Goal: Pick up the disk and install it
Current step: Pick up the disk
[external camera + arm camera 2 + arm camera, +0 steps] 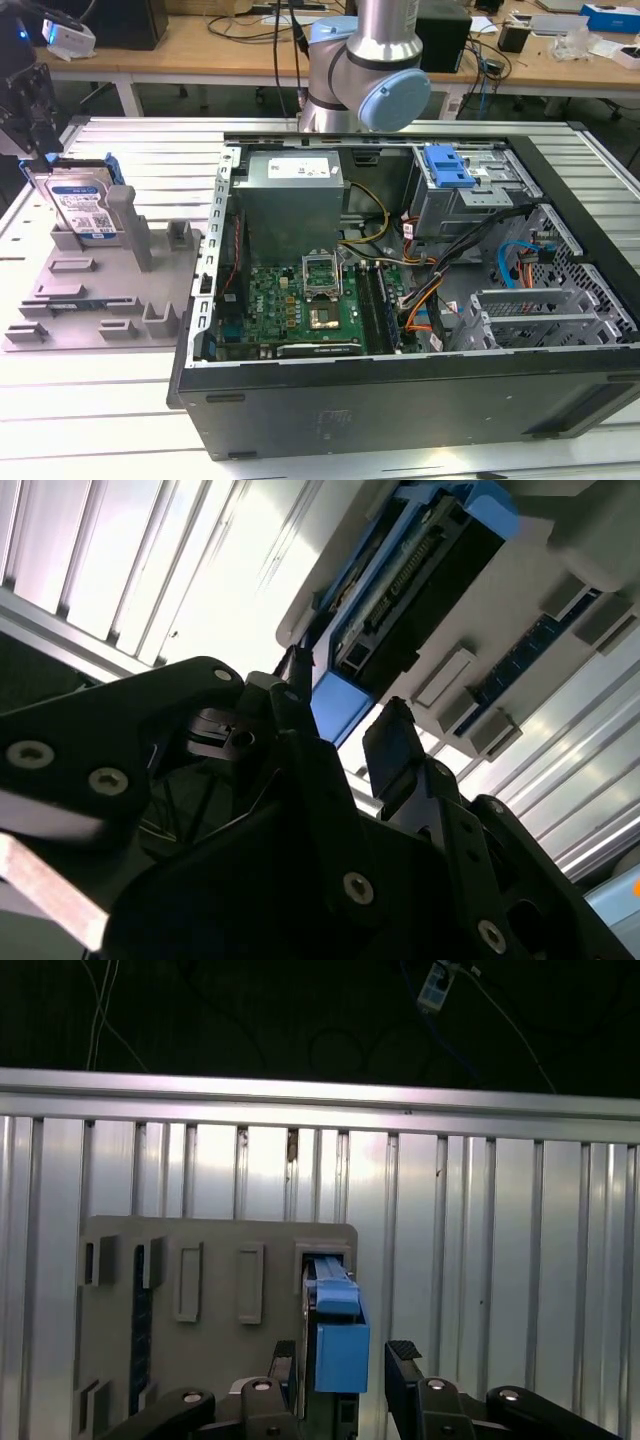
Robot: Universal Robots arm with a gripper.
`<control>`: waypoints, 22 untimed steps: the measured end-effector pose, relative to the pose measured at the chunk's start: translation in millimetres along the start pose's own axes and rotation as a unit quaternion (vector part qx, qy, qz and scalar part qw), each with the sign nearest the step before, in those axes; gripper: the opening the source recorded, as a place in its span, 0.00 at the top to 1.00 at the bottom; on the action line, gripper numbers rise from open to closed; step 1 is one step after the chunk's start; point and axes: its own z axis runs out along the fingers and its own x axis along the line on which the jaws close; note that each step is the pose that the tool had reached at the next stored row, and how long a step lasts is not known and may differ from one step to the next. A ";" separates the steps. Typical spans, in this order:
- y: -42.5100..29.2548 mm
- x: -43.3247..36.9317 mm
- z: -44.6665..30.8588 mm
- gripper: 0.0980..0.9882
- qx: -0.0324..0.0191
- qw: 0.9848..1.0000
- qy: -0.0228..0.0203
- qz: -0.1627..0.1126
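Gripper (343,1353) | jaws wide, straddling upright disk (333,1295); disk standing in grey fixture (210,1360)

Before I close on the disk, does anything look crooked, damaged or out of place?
Nothing stands out. The disk stands upright in its slot on the grey holder, and the jaws of the gripper stand open on either side of its blue bracket. No damage shows.
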 end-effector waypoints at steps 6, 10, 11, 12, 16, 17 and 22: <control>0.7 0.1 6.3 0.57 0.000 1.000 0.000 0.001; 0.7 0.1 10.4 0.57 0.000 1.000 0.000 0.003; 0.7 0.1 10.9 0.57 0.000 1.000 0.000 0.004; 0.7 0.1 11.5 0.57 0.000 1.000 0.000 0.005; 0.7 0.2 13.4 0.57 0.000 1.000 0.000 0.008; 0.6 0.2 14.1 0.57 0.000 1.000 0.000 0.009; 0.5 0.2 17.6 0.57 0.000 1.000 0.000 0.014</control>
